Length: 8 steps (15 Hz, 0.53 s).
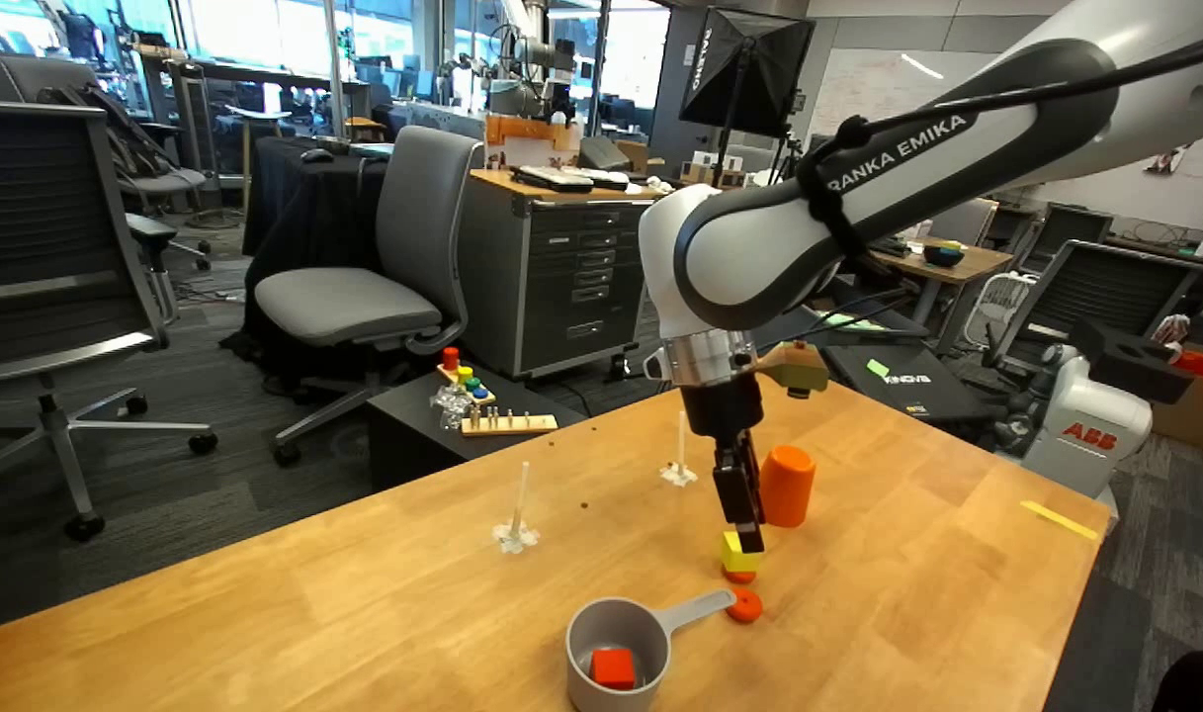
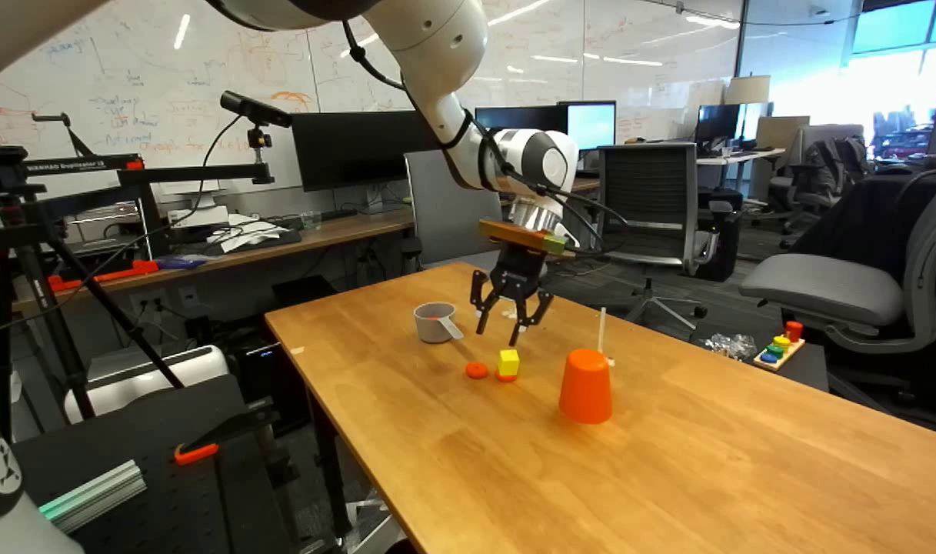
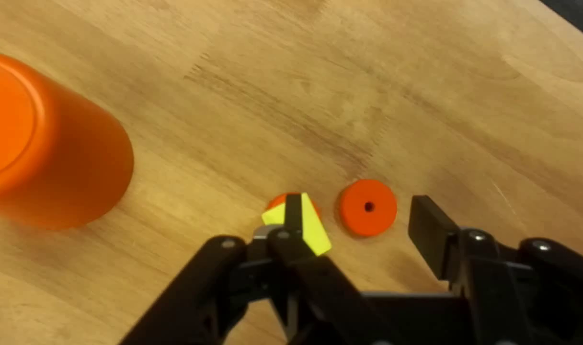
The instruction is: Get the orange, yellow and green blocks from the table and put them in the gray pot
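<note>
The yellow block (image 1: pixel 737 554) rests on a flat orange disc (image 2: pixel 506 378), as both exterior views show. My gripper (image 3: pixel 356 211) is open with nothing held. In the wrist view its left fingertip (image 3: pixel 293 211) covers part of the yellow block (image 3: pixel 315 232). An exterior view shows the fingers of the gripper (image 2: pixel 497 334) above the block, a small gap between. The gray pot (image 1: pixel 616 621) stands on the table, with the orange-red block (image 1: pixel 613 668) inside. No green block is in sight on the table or in the visible part of the pot.
A second orange disc (image 3: pixel 368 207) lies beside the stack, close to the pot's handle (image 1: pixel 700 608). A tall orange cup (image 2: pixel 587 387) stands upside down nearby. Two thin upright sticks, one white stick (image 1: pixel 522 494) and another stick (image 1: pixel 680 445), are fixed to the table.
</note>
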Each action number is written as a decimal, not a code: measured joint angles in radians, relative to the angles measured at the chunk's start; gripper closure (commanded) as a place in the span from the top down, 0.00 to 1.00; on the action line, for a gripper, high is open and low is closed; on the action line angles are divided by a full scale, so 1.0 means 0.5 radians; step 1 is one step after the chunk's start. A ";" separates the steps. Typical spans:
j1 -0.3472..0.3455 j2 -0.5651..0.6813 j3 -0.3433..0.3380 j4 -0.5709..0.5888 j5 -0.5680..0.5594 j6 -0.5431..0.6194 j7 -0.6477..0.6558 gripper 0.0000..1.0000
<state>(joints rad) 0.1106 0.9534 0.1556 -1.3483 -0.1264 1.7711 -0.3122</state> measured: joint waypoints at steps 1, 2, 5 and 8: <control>0.017 0.000 -0.001 0.021 -0.014 -0.058 -0.002 1.00; 0.034 0.000 -0.003 0.047 -0.032 -0.129 -0.003 1.00; 0.093 0.005 -0.033 0.133 -0.143 -0.364 -0.003 1.00; 0.156 0.031 -0.087 0.236 -0.296 -0.557 -0.003 1.00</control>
<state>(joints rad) 0.1887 0.9691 0.1119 -1.2304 -0.2745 1.4928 -0.3135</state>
